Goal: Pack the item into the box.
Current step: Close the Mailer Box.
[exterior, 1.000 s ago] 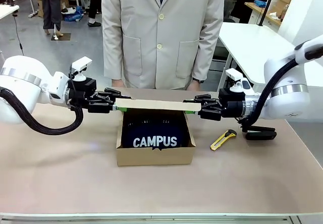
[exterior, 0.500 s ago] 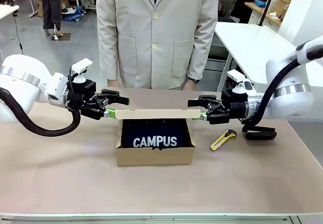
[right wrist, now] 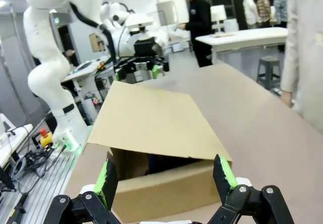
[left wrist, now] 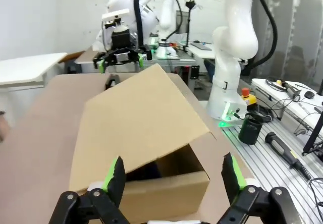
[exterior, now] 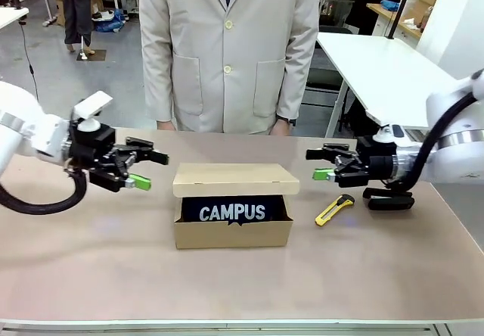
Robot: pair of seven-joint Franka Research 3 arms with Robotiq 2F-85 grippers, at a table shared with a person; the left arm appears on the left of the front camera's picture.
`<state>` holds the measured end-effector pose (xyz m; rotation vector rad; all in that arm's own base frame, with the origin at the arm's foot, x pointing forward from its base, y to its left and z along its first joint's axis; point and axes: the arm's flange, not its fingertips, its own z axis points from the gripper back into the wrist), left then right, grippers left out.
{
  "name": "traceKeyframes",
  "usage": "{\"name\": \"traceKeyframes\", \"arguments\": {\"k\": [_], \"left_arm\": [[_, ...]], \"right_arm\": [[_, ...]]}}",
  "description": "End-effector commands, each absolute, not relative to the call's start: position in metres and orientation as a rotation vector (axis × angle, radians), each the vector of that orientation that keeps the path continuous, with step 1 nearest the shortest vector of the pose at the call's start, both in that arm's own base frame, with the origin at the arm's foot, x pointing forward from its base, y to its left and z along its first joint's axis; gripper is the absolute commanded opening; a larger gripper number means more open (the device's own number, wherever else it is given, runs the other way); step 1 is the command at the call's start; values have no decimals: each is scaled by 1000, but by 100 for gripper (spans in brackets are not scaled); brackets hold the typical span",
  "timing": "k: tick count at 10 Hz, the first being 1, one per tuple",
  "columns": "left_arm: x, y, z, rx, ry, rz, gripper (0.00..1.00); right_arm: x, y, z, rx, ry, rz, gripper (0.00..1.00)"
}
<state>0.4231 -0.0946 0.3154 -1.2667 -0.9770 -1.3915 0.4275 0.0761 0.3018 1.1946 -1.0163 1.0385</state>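
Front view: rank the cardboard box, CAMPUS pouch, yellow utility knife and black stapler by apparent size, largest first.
1. cardboard box, lid included.
2. CAMPUS pouch, only partly visible under the lid.
3. black stapler and yellow utility knife: similar, and the stapler is partly hidden, so unranked.

Pouch [exterior: 233, 212] mostly hidden under box lid [exterior: 234, 178]; black object [exterior: 389, 200], perhaps a stapler, partly behind right arm [exterior: 457, 150]

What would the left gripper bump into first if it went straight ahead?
Probably the box, near its lid: in the left wrist view it sits straight ahead of the left gripper.
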Motion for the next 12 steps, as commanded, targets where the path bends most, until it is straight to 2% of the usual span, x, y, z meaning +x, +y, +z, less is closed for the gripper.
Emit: {"name": "traceKeyframes", "arguments": {"k": [1,2,3,4,6,9,12], "left_arm": [[405,-72,324,-1218,-1121,-1321,100],[406,-73,327,-1222,-1181,-1278,100],[407,-77,330,-1269,-1234,-1226,100],[410,-90,333,-1320,-1275,-1205,100],[420,-123,336,-1409,-1236,-1227,100],[425,-153,315,-1363,-1086,-1284,100],[418,-159,288,-1301,-986,-1306,100]], "right_arm": [[415,58,312,1189,-1127,977,100],[418,61,315,1216,-1152,932,100],[420,68,320,1276,-1178,793,100],[421,81,325,1289,-1131,778,100],[423,119,336,1258,-1112,789,100],[426,163,320,1159,-1013,921,100],[414,174,298,1093,-916,1053,100]]}}
